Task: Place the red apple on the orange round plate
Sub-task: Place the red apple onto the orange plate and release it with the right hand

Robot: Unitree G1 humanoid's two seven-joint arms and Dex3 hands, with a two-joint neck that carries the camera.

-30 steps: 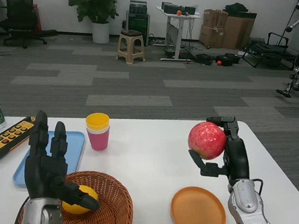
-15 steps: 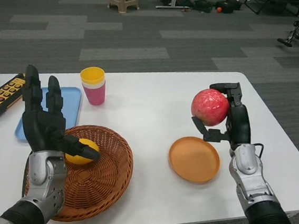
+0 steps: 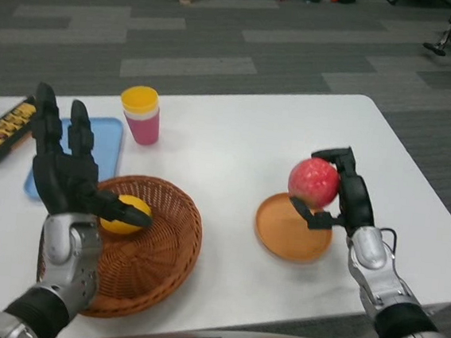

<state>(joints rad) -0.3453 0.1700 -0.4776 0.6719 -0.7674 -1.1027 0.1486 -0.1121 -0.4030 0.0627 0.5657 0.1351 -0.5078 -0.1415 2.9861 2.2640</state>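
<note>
My right hand (image 3: 349, 198) grips the red apple (image 3: 313, 182) and holds it just above the right part of the orange round plate (image 3: 286, 231), which lies flat on the white table (image 3: 226, 161). Whether the apple touches the plate cannot be told. My left hand (image 3: 64, 173) is raised over the left rim of the wicker basket (image 3: 153, 258), fingers spread, holding nothing.
A yellow fruit (image 3: 125, 213) lies in the basket. Behind it stand stacked yellow and pink cups (image 3: 141, 114) and a light blue tray (image 3: 104, 145). A yellow and black remote (image 3: 1, 131) lies at the far left edge. The table's right edge is close to my right forearm.
The camera has dipped toward the table. My right hand has lowered the apple from well above the table to just over the plate. The left hand keeps its place.
</note>
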